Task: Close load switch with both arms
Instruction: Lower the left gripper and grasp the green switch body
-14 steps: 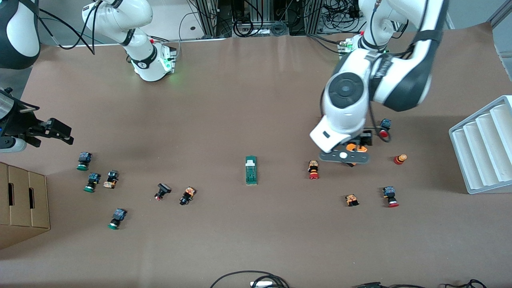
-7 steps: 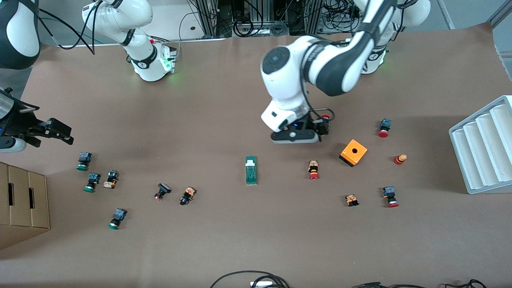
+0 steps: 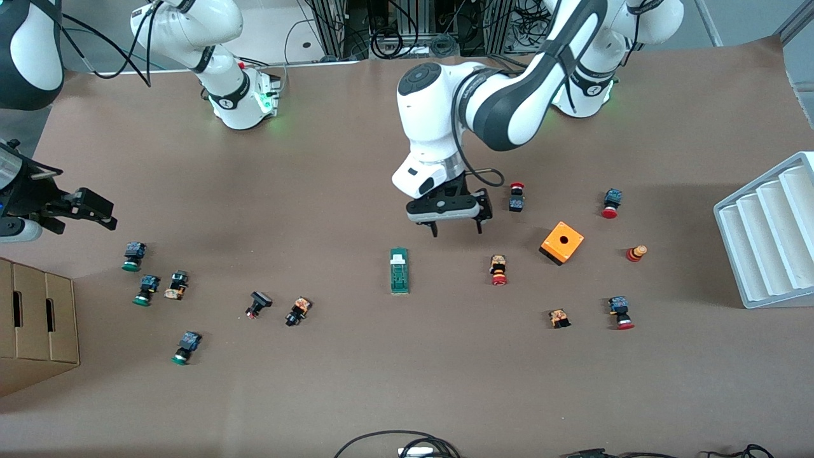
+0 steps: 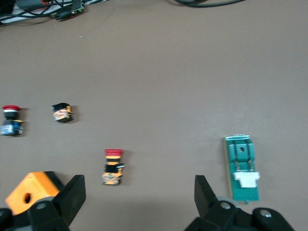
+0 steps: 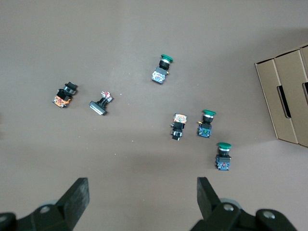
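The small narrow green rectangular load switch [image 3: 399, 271] with a white tab at one end lies flat near the middle of the brown counter [image 3: 394, 381], well away from every edge. Its long axis runs from the robots' edge toward the front camera's edge, and the white tab sits at the end nearer the robots' bases.

The left end effector [image 3: 454, 226] hangs over bare counter just farther from the front camera than the switch and slightly toward the left arm's end, its fingers spread wide and empty. In the left wrist view the switch [image 4: 242, 168] shows just off one black fingertip [image 4: 203, 190], not between the two. The left arm reaches out from its base, wrist pointing down, so it is clearly the closer one. A short shift toward the right arm's end and a descent look needed.

The right end effector [image 3: 95, 210] waits over the right arm's end of the counter, near the green-capped pushbuttons [image 5: 208, 123] and the brown cardboard box [image 3: 35, 318]; its fingers [image 5: 77, 195] also stand apart, holding nothing, well apart from the switch.
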